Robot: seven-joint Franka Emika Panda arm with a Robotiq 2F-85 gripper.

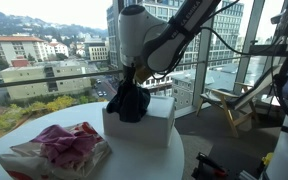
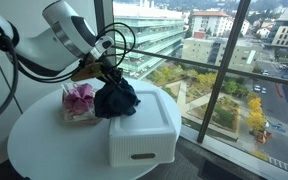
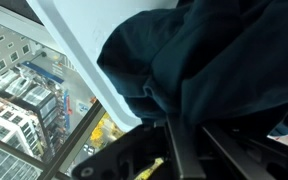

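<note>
I have the hand [image 2: 105, 74] clamped on the dark cloth [image 2: 116, 100], frame center, resting on the white box [image 2: 144, 135] on the table [image 2: 44, 150].

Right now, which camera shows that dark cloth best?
In an exterior view the dark cloth shows whole, bunched on the white box, gripped by the end effector. In an exterior view the dark cloth reads as a flat silhouette; the wrist view crops it close.

I am pinching a dark cloth [image 2: 116, 100], soft, matt and crumpled. The white box [image 2: 144, 135] under it is looking like textured plastic.
</note>
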